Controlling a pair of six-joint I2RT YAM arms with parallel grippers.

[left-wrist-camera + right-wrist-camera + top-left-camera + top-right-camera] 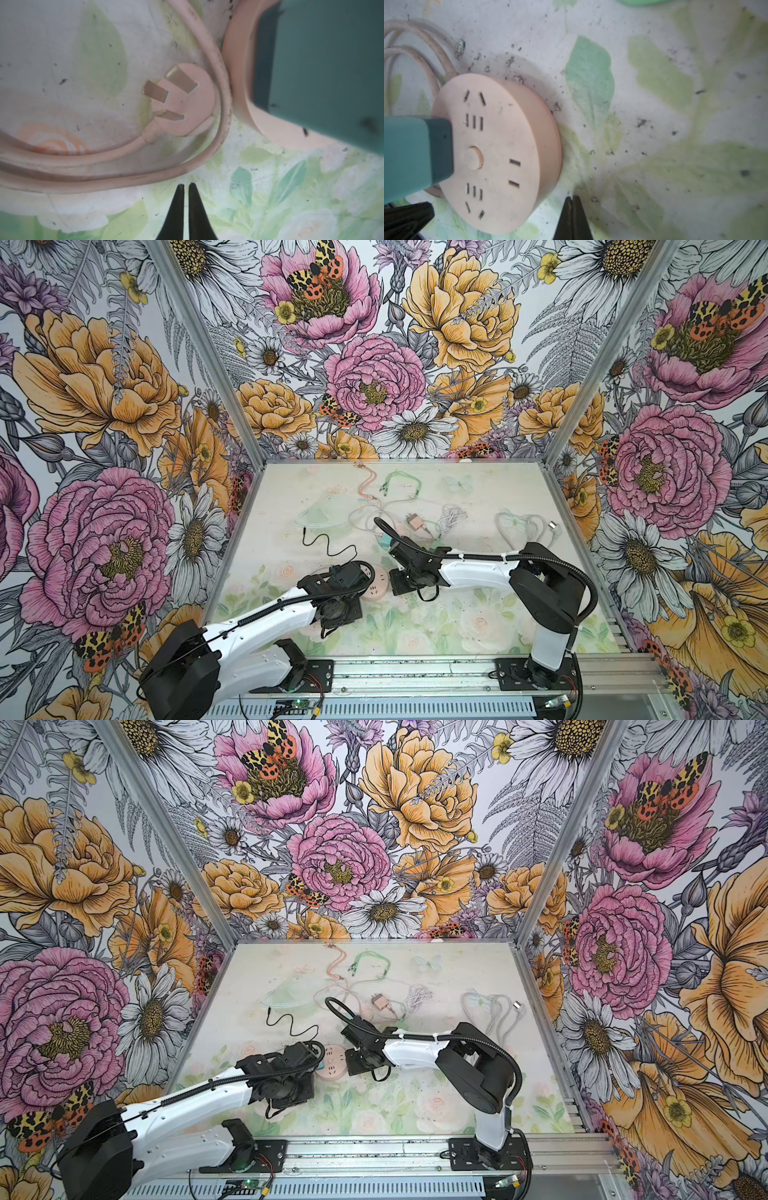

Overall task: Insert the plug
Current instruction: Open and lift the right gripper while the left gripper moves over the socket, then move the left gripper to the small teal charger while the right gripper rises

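The teal block plug [415,158] seems seated on the round pink socket hub [508,145]. The left end effector [186,185] and right end effector [573,197], both closed and empty, should retreat from it.

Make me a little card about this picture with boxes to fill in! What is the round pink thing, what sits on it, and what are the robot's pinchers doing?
Round thing: pink socket hub, lying flat on the flowery table
On it: teal plug block, covering part of its face; its pins are hidden
Loose plug: pink three-pin plug, on the table beside the hub, pins showing
Left side: left gripper shut, holding nothing, near the pink cord
Right side: right gripper shut, holding nothing, beside the hub
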